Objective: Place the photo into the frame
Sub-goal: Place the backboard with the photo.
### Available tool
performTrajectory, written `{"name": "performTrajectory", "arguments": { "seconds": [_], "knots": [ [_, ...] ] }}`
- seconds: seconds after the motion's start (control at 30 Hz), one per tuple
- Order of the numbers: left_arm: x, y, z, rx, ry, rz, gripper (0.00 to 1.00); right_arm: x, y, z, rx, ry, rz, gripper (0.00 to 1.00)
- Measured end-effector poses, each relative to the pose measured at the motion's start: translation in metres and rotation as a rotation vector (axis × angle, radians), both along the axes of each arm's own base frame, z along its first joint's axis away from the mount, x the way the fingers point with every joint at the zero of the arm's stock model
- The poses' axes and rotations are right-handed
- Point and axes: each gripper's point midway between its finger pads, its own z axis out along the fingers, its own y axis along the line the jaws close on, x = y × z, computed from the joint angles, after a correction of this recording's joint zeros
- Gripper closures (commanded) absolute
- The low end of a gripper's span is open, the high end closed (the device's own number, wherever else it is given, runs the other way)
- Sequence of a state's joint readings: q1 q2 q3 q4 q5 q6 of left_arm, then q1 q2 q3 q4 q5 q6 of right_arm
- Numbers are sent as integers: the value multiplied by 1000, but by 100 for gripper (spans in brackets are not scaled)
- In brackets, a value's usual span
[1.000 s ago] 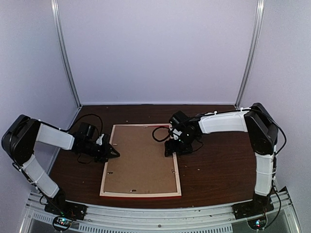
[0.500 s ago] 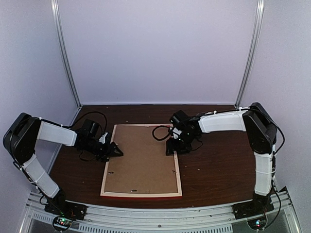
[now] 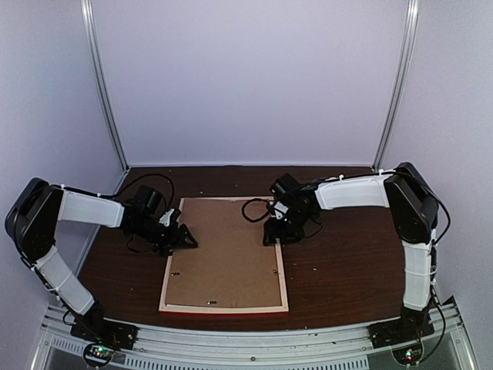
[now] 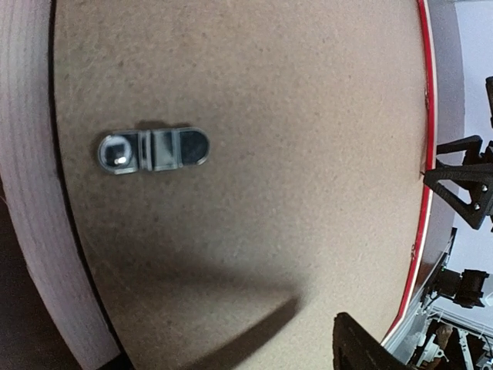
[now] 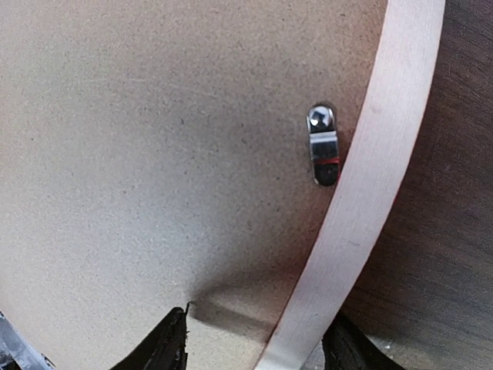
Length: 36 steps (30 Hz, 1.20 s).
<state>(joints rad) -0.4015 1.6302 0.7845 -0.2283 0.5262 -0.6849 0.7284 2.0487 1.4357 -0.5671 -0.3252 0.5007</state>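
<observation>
The frame (image 3: 281, 266) lies face down in the middle of the table, its pale rails up and a red edge along the front. A brown backing board (image 3: 223, 250) fills it, so the photo is hidden. My left gripper (image 3: 182, 237) hovers open over the board just inside the left rail (image 4: 38, 231), close to a metal turn clip (image 4: 152, 149); one of its fingertips (image 4: 358, 347) only just shows in the left wrist view. My right gripper (image 3: 271, 237) is open astride the right rail (image 5: 385, 154), one fingertip (image 5: 166, 347) over the board and the other on the table side.
A second metal clip (image 5: 323, 145) sits on the board beside the right rail. Dark wooden table (image 3: 347, 262) surrounds the frame. Pale walls with two upright metal posts (image 3: 104, 85) close off the back and sides. Black cables loop behind both wrists.
My left gripper has barely moved and has opened wider. My right gripper has stayed at the right rail and narrowed a little.
</observation>
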Motion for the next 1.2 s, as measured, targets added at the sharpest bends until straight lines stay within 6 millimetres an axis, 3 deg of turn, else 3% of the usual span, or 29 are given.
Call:
{"name": "performTrajectory", "arguments": {
  "seconds": [0.6, 1.2],
  "knots": [
    [-8, 10, 1, 82, 30, 15, 23, 5, 3, 3, 43, 7, 7, 41],
    [-16, 24, 1, 164, 116, 68, 20, 9, 19, 12, 122, -14, 38, 39]
  ]
}}
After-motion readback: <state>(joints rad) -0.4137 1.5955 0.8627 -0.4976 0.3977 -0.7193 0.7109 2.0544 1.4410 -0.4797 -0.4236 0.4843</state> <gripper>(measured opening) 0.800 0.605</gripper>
